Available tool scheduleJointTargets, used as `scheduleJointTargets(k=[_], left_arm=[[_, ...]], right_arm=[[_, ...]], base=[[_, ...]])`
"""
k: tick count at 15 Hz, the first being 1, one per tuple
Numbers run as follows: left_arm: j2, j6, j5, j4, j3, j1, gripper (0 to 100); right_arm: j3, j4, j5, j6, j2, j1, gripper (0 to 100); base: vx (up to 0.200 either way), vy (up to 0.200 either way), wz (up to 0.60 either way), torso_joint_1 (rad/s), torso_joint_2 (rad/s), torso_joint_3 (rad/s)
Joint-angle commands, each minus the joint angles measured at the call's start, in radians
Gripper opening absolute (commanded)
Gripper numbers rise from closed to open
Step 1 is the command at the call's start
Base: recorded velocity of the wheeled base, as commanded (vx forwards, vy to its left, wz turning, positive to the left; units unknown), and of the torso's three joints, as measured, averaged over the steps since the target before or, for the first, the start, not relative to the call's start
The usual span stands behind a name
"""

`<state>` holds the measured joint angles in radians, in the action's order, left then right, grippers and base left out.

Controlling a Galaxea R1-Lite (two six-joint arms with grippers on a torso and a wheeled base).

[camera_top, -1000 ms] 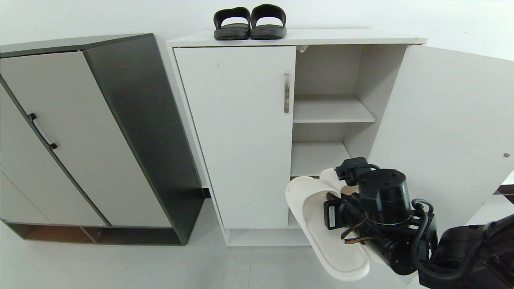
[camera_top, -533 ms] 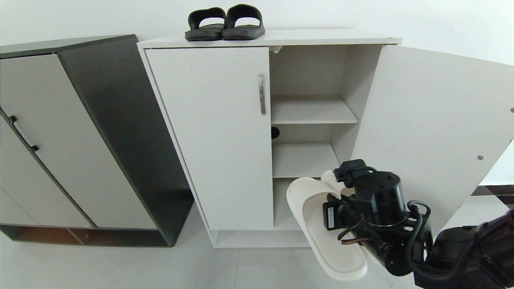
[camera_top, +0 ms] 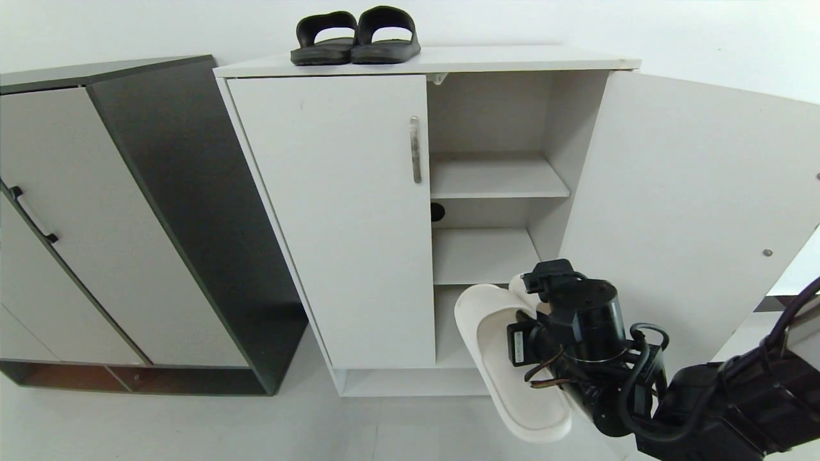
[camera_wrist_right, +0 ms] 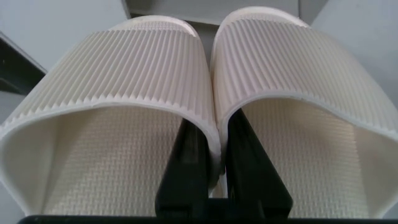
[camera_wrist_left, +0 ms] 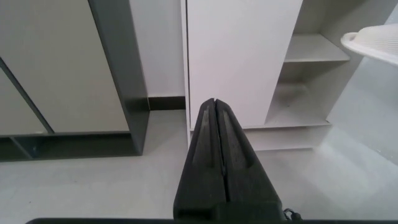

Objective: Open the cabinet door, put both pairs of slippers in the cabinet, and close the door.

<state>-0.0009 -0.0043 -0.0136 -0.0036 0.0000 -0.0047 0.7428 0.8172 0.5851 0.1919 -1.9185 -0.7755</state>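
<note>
Cabinet, white and two-doored, is shown against the wall. At far left, a dark-sided cabinet with a grey door is seen just beside it. In the left wrist view, the left gripper is held above the floor and directed toward the foot of the white cabinet, its fingers pressed together with nothing between them. The left door is shut, and a metal handle is fixed upright at its inner edge. A pair of black slippers is set side by side on the cabinet top above this door. Further right, the compartment is exposed, and an upper shelf and a middle shelf are seen. A pair of white slippers is held in the air before the lower part of this opening, outside it, toes toward the cabinet. The right gripper is clamped on the slippers' adjoining inner edges, one finger under each strap. At far right, the right door is swung wide open.
</note>
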Motion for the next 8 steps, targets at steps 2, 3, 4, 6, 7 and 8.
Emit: scheduleJointTargets(k=[2, 3, 4, 6, 7, 8], left_arm=[[0.002, 0.0, 0.0, 0.001, 0.0, 0.0, 0], [0.002, 0.0, 0.0, -0.001, 0.0, 0.0, 0], [0.002, 0.0, 0.0, 0.001, 0.0, 0.0, 0], [0.002, 0.0, 0.0, 0.001, 0.0, 0.0, 0], [0.002, 0.001, -0.002, 0.001, 0.0, 0.0, 0], [0.002, 0.001, -0.002, 0.001, 0.0, 0.0, 0]], right_arm=[[0.006, 0.002, 0.012, 0.001, -0.028, -0.001, 0], [0.015, 0.002, 0.012, 0.001, -0.042, -0.001, 0], [0.027, 0.002, 0.012, 0.001, -0.059, 0.001, 0], [0.083, 0.005, 0.012, 0.0, -0.102, 0.007, 0], [0.112, 0.005, 0.012, 0.0, -0.116, 0.015, 0], [0.136, 0.003, 0.012, 0.001, -0.132, 0.021, 0]], base=[[0.0, 0.0, 0.0, 0.0, 0.0, 0.0], [0.0, 0.0, 0.0, 0.002, 0.0, -0.105], [0.0, 0.0, 0.0, 0.007, 0.0, -0.159], [0.0, 0.0, 0.0, 0.002, 0.0, -0.181], [0.0, 0.0, 0.0, 0.002, 0.0, -0.193], [0.0, 0.0, 0.0, 0.012, 0.0, -0.198]])
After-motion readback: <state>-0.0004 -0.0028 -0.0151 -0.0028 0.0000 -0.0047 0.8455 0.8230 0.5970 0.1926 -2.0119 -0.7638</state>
